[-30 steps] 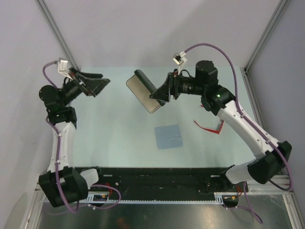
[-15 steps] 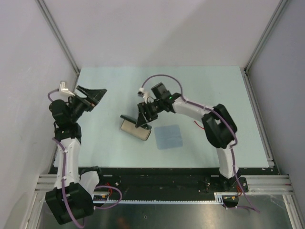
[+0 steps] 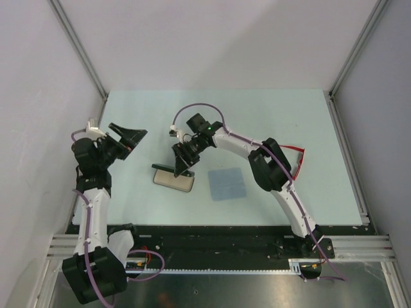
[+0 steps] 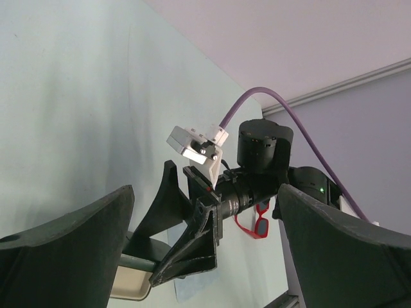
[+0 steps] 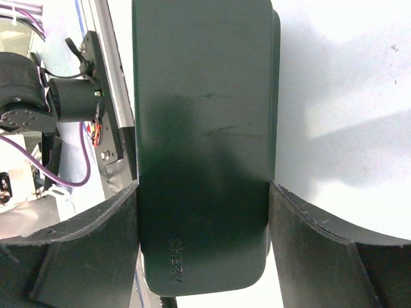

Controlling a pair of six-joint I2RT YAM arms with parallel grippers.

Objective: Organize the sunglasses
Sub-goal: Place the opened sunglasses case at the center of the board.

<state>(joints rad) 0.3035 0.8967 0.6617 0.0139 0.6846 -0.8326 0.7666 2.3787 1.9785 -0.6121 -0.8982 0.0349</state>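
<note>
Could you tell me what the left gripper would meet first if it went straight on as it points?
Most likely the right gripper, shut on the open case: it fills the middle of the left gripper's wrist view, though depth is unclear.

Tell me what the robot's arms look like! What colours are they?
Both the left arm and right arm have white shells with chunky black joints. A purple cable runs along each one, and a small white camera block sits near each wrist. The fingers are black wedges. A tiny green light glows on the right arm.
</note>
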